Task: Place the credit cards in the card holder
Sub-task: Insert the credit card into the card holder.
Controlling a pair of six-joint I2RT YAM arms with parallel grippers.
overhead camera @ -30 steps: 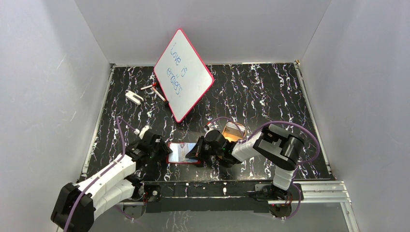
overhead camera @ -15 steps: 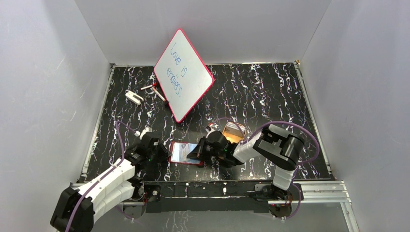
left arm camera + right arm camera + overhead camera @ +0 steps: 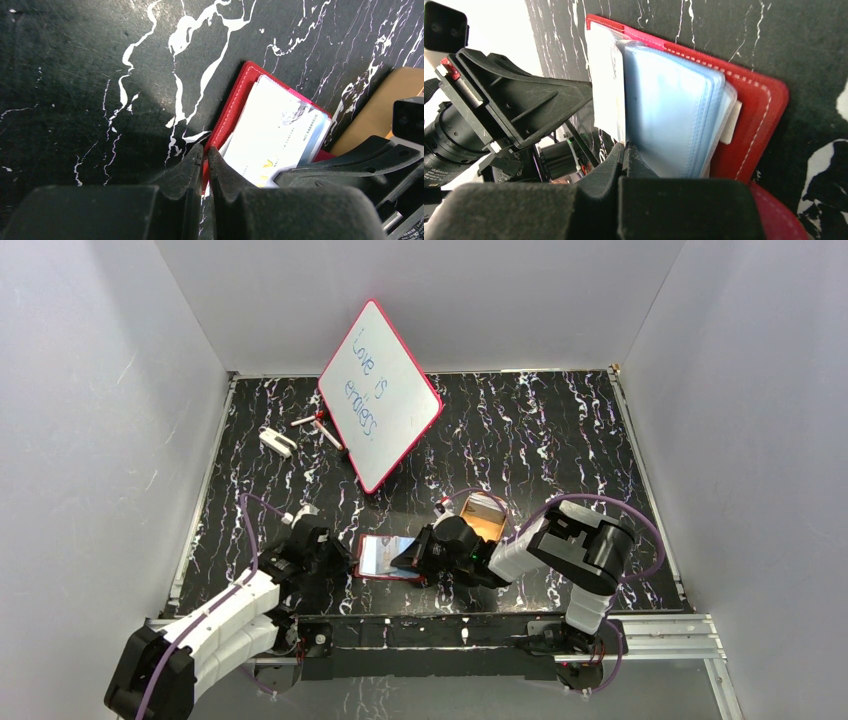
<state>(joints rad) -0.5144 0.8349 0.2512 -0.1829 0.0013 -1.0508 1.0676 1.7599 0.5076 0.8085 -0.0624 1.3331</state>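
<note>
The dark red card holder (image 3: 372, 574) lies open on the black marbled table near the front edge, its bluish clear sleeves (image 3: 669, 110) fanned up. My left gripper (image 3: 205, 152) is shut on the red left edge of the card holder (image 3: 235, 107). A whitish credit card (image 3: 275, 132) with faint print lies against the sleeves. My right gripper (image 3: 624, 148) is shut, pinching the near edge of that credit card (image 3: 606, 85) beside the blue sleeves. In the top view the left gripper (image 3: 340, 562) and right gripper (image 3: 410, 560) flank the holder.
An orange-tan tray (image 3: 489, 519) sits just behind the right wrist. A red-framed whiteboard (image 3: 380, 395) leans at the back, with markers (image 3: 318, 426) and a small white object (image 3: 277, 441) to its left. Grey walls close in the table on three sides.
My left gripper has closed onto the card holder's left edge. The holder and the right gripper have shifted slightly to the right.
</note>
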